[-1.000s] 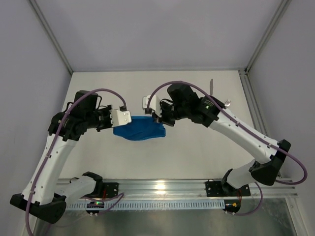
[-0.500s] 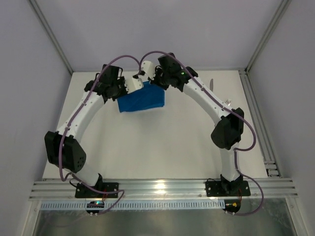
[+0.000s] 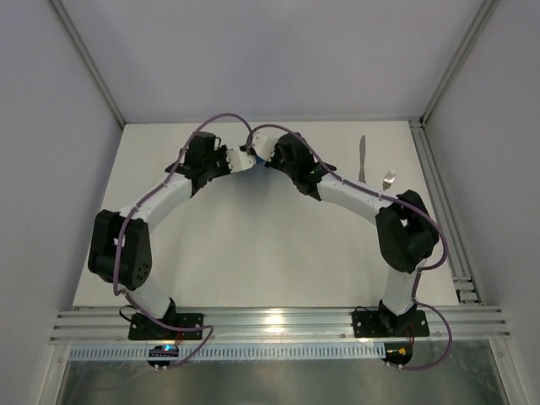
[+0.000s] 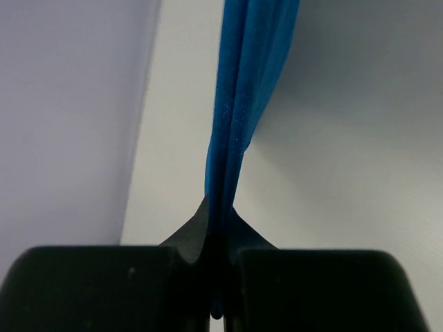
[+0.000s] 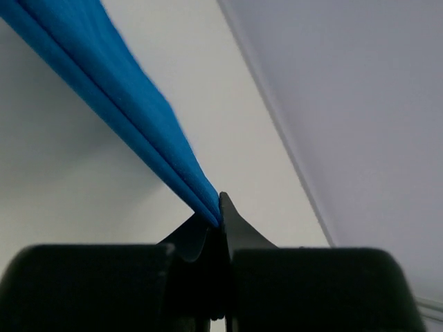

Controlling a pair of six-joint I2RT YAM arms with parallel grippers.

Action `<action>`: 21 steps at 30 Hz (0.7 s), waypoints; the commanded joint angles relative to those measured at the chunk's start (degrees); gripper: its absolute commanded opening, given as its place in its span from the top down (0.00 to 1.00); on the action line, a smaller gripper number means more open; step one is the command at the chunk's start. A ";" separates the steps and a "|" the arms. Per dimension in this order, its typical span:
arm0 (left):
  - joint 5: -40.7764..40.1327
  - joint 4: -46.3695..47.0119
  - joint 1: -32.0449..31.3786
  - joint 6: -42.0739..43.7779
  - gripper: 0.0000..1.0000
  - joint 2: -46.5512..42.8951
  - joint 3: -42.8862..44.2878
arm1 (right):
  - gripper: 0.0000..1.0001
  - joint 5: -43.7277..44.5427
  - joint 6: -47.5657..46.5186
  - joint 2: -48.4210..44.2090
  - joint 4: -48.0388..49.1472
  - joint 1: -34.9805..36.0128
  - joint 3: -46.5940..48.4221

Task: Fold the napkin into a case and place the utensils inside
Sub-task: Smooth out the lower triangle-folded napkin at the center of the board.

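The bright blue napkin hangs doubled, two layers edge-on in the left wrist view, with my left gripper shut on its edge. My right gripper is shut on another edge of the napkin, which stretches away up-left. From above, the left gripper and right gripper nearly meet at the far middle of the table, and the two wrists hide the cloth. The utensils lie at the far right: a silver knife and a fork. No case shape shows.
The white table is walled by grey panels at the back and sides, with a metal rail along its right edge. Both arm bases stand on the rail at the near edge.
Both arms carried the napkin from mid-table toward the back wall. The grippers drew close together, and the blue panel seen half a second ago is now hidden beneath the wrists.
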 commanded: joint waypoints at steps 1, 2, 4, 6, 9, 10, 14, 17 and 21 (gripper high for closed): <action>-6.15 2.69 2.24 2.26 1.00 -2.16 -8.76 | 0.96 11.75 -6.58 -1.21 7.88 3.06 -13.61; -5.79 2.69 2.24 2.44 1.00 -2.43 -10.69 | 0.96 12.98 -6.23 -1.03 8.32 4.12 -15.93; -4.74 3.04 2.24 2.79 1.00 -3.92 -16.32 | 0.96 13.43 -5.44 -1.38 11.22 6.49 -22.85; -2.29 1.73 2.24 2.79 1.00 -6.54 -21.14 | 0.96 13.17 -4.30 -2.26 14.20 10.19 -27.18; 0.35 -1.17 2.24 4.81 1.00 -10.24 -26.25 | 0.96 11.08 -0.36 -5.06 15.27 14.49 -33.69; 1.84 -1.87 2.24 6.38 1.00 -12.78 -29.58 | 0.96 10.62 0.62 -5.77 15.53 15.29 -36.49; 4.23 -6.62 2.24 7.28 1.00 -16.14 -34.61 | 0.96 8.86 3.18 -7.62 14.75 19.42 -41.00; 4.76 -8.99 2.24 6.05 1.00 -17.10 -36.55 | 0.96 9.04 4.67 -7.80 9.67 22.24 -41.18; 5.63 -11.71 2.24 5.17 1.00 -18.77 -37.96 | 0.92 6.49 8.27 -9.63 4.20 22.68 -41.08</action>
